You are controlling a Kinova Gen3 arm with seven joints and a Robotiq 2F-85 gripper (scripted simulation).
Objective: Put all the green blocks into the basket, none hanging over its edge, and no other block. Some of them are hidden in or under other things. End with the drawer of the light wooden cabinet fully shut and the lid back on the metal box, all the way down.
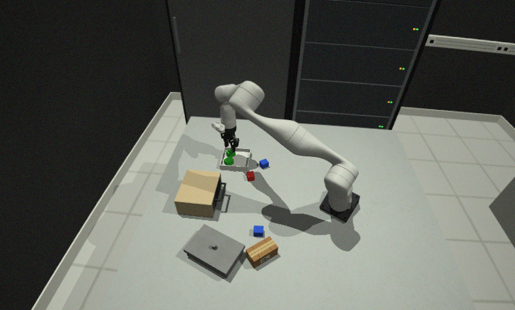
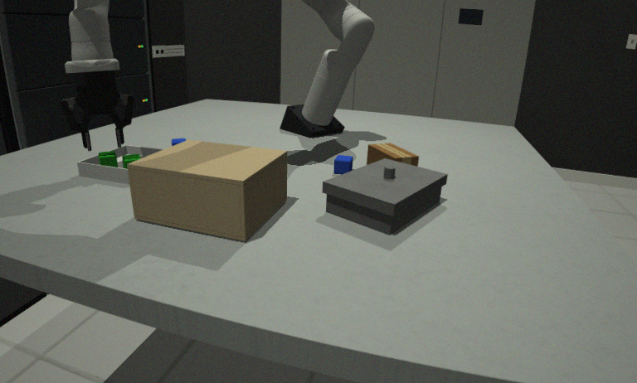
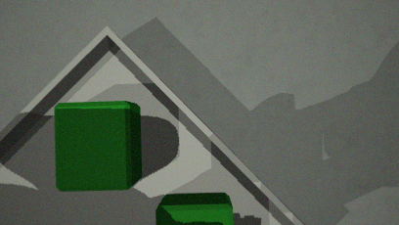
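Observation:
My gripper [image 1: 231, 148] [image 2: 104, 146] is open and empty, just above the white basket [image 1: 234, 168] [image 2: 101, 174] [image 3: 191, 115]. One green block [image 1: 231, 153] [image 2: 108, 159] lies in the basket below the fingers. A second green block [image 1: 229, 161] [image 2: 131, 159] lies beside it, inside the walls. The wrist view shows both, without the fingers. The light wooden cabinet [image 1: 200, 186] [image 2: 187, 204] has its dark handle side turned away from the exterior camera; its drawer looks shut, but a tiny gap cannot be ruled out. The metal box [image 2: 359, 209] has its grey lid [image 1: 213, 255] [image 2: 368, 182] on, lying level.
A red block [image 1: 250, 176] and a blue block [image 1: 264, 163] [image 2: 178, 142] lie near the basket, outside it. Another blue block [image 1: 258, 231] [image 2: 343, 164] lies by the brown parcel [image 1: 262, 251] [image 2: 391, 154], which stands close to the metal box.

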